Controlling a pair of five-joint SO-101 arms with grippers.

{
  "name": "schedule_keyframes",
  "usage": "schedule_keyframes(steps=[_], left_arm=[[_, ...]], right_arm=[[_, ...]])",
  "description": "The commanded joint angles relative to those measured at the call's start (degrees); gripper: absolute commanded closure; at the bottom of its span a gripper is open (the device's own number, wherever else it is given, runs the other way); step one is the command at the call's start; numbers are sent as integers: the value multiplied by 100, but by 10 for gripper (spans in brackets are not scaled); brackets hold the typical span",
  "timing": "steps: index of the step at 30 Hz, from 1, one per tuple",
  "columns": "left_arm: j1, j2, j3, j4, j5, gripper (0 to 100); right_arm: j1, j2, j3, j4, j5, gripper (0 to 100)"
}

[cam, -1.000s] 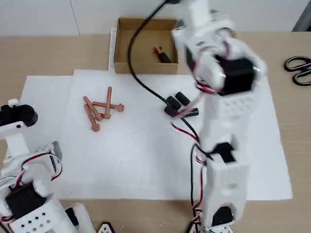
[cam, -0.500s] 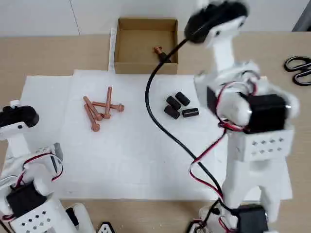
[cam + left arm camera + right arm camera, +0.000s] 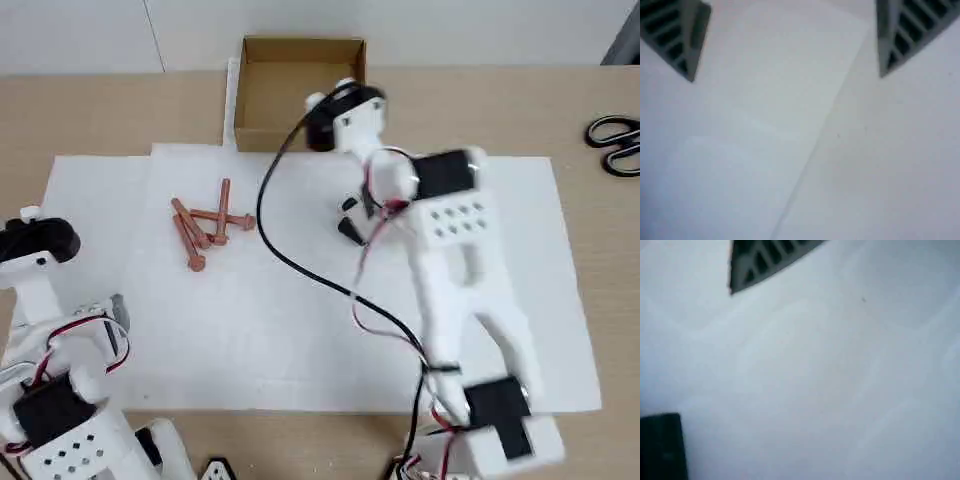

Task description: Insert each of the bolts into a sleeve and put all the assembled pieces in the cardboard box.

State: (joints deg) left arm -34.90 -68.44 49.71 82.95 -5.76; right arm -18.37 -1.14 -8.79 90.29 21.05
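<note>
Several copper bolts (image 3: 205, 228) lie in a loose heap on the left of the white mat (image 3: 250, 330). My right arm (image 3: 445, 215) stretches across the mat over the black sleeves (image 3: 350, 230), hiding most of them. One sleeve (image 3: 662, 447) shows at the edge of the right wrist view, under a single finger (image 3: 765, 262) of the open right gripper, which holds nothing. The cardboard box (image 3: 300, 55) stands at the back, its near right corner covered by the arm. My left gripper (image 3: 790, 40) hangs open over bare mat at the front left.
Scissors (image 3: 615, 140) lie at the table's far right edge. A black cable (image 3: 290, 260) from the right arm loops across the middle of the mat. The folded left arm (image 3: 50, 350) stands at the front left corner.
The right arm has swung down from above the box and now lies low over the sleeves, hiding them and the assembled piece in the box. The left arm stays still.
</note>
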Motion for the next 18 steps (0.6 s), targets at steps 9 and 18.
schedule_keyframes(steps=[9, 18], left_arm=[[-35, -35, 4, -132, -26, 778], [-35, -35, 4, -132, -26, 778]], right_arm=[[-312, 1622, -53, -1112, 343, 798], [-295, 2185, -53, -1534, 448, 798]])
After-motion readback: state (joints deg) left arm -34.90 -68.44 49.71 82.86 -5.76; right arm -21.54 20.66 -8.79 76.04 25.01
